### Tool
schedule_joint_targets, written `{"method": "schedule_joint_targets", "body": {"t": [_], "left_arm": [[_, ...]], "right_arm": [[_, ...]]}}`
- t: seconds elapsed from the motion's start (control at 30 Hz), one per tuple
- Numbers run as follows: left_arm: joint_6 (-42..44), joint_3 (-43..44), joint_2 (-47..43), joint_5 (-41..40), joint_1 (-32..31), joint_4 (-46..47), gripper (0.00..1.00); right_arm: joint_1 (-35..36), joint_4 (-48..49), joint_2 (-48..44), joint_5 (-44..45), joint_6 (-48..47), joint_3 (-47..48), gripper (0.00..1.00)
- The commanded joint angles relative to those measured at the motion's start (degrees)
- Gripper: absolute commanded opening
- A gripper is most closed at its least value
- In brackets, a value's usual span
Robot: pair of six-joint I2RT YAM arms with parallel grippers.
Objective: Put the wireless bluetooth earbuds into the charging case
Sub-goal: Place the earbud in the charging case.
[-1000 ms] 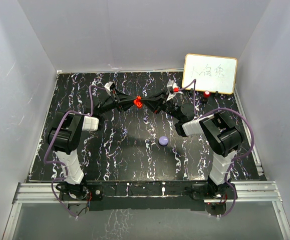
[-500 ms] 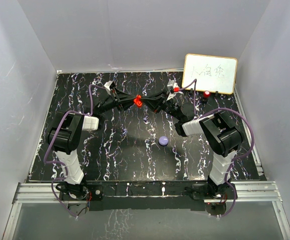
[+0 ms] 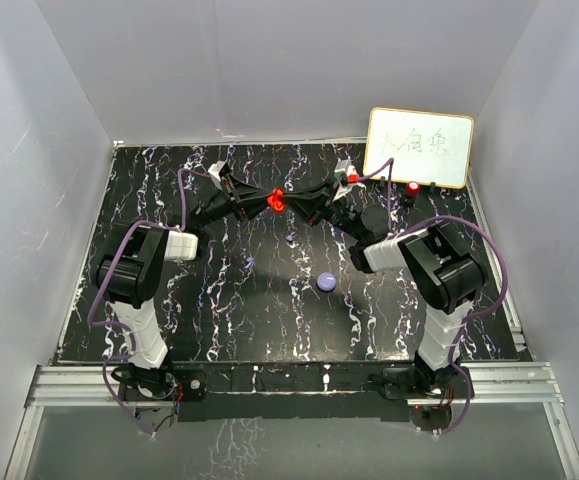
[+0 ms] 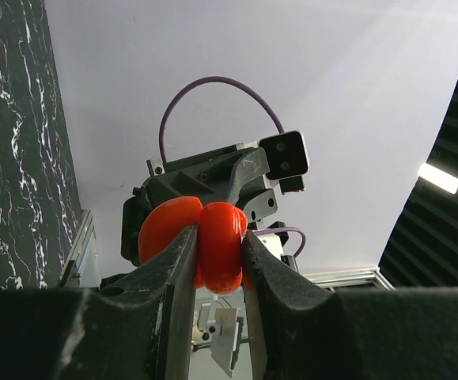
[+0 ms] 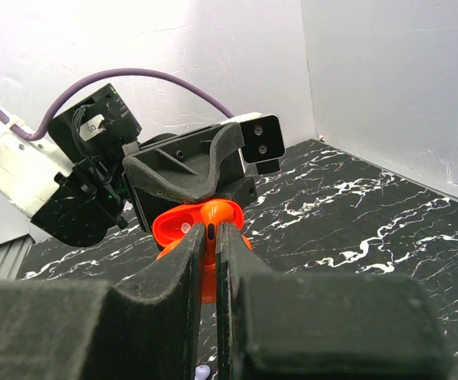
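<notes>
Purple round case [image 3: 326,281] lies on the marbled table [image 3: 219,310], a pale earbud [image 3: 290,239] just beyond. Left gripper [image 4: 218,241] clamps the red charging case [image 4: 169,226]; right gripper [image 5: 211,237], nearly closed, pinches a red piece [image 5: 217,212], possibly an earbud, mostly hidden. Whiteboard [image 3: 419,147] handwriting illegible

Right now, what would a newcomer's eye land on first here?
Mid-air over the far middle of the marbled table, the left gripper clamps a bright red charging case while the right gripper pinches a thin red piece at it. A pale purple round case lies mid-table; a scribbled whiteboard stands far right.
</notes>
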Motion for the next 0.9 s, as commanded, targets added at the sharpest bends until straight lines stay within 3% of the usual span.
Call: {"method": "schedule_joint_targets", "body": {"t": [0.0,0.6,0.87], "left_arm": [[-2.18,3.13,-0.82,-1.51,-0.14,19.08,0.00],[-1.78,4.47,-1.40,-0.53,-0.26,18.25,0.00],[-1.49,4.56,-1.27,-0.53,-0.29,17.82,0.00]], "right_arm": [[-0.09,16.60,-0.24,-0.56,-0.80,0.12,0.00],[-0.08,15.05,0.42,-2.13,-0.06,1.48,0.00],[-0.08,14.96,0.17,-2.34,0.07,1.25,0.05]]}}
